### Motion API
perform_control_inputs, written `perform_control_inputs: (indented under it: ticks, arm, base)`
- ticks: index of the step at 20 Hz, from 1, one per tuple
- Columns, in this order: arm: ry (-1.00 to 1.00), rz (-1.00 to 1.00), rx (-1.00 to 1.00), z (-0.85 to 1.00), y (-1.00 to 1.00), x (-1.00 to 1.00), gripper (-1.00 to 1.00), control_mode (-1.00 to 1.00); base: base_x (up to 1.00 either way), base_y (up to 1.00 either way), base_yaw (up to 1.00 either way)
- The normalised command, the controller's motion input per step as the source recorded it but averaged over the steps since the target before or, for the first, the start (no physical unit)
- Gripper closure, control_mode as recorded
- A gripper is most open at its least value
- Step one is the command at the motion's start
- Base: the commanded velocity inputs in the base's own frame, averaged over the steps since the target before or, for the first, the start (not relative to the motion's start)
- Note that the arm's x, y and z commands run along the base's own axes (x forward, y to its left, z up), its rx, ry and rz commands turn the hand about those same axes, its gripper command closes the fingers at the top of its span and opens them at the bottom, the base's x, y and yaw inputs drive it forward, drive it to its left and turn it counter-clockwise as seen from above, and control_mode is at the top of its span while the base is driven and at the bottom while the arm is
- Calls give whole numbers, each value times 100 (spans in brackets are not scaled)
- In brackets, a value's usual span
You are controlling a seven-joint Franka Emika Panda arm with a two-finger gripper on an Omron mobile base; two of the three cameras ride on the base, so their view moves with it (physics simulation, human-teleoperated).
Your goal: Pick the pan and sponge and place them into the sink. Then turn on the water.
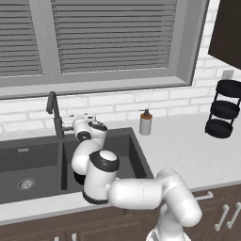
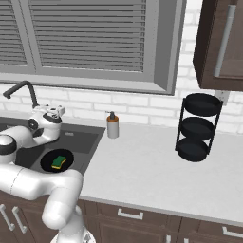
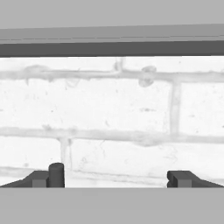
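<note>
White brick wall [image 3: 109,109] and a slatted grey window [image 1: 103,37] backed the kitchen scene we recorded, with a pale table [image 2: 156,175] running beneath them above dark cabinets. We saw the dark grey double-basin sink [image 1: 136,155] set into that table, its tall dark gooseneck faucet [image 1: 54,115] rising from the rear rim between the two basins. From the right base view, we found the round black pan [image 2: 50,163] lying flat on the floor of the right basin, with the green-and-yellow sponge [image 2: 59,161] resting on it. No stream showed below the spout. We watched the white arm bend over the sink, its gripper [image 1: 87,117] held level just at 3 o'clock of the faucet column in the left base view and pointed toward the brick wall. Through the hand view, we saw the two dark fingertips [image 3: 181,178] standing far apart at 7 and 5 o'clock, the jaws wide with nothing between them, and a small dark upright cylinder [image 3: 56,174] beside the left tip. We noted a white soap dispenser [image 2: 112,126] on the table near the sink's rear corner, at 2 o'clock from the pan, and a black three-tier rack [image 2: 195,126] well apart at 3 o'clock, under a dark wall cabinet [image 2: 220,42].
</note>
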Motion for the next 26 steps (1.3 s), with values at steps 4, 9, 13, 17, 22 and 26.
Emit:
perform_control_inputs:
  ticks: [4, 9, 13, 17, 22, 26]
  arm:
    - [0, 0, 0, 0, -7, 0, -100, -100]
    - [0, 0, 0, 0, -22, 0, -100, -100]
    - [0, 0, 0, 0, -33, 0, -100, -100]
    - [0, 0, 0, 0, -46, 0, -100, -100]
    - [-2, 0, 0, 0, -64, 0, -100, -100]
    - [-6, 0, 0, 0, -68, 0, -100, -100]
  base:
    - [0, 0, 0]
    - [0, 0, 0]
    - [0, 0, 0]
    - [0, 0, 0]
    - [0, 0, 0]
    - [0, 0, 0]
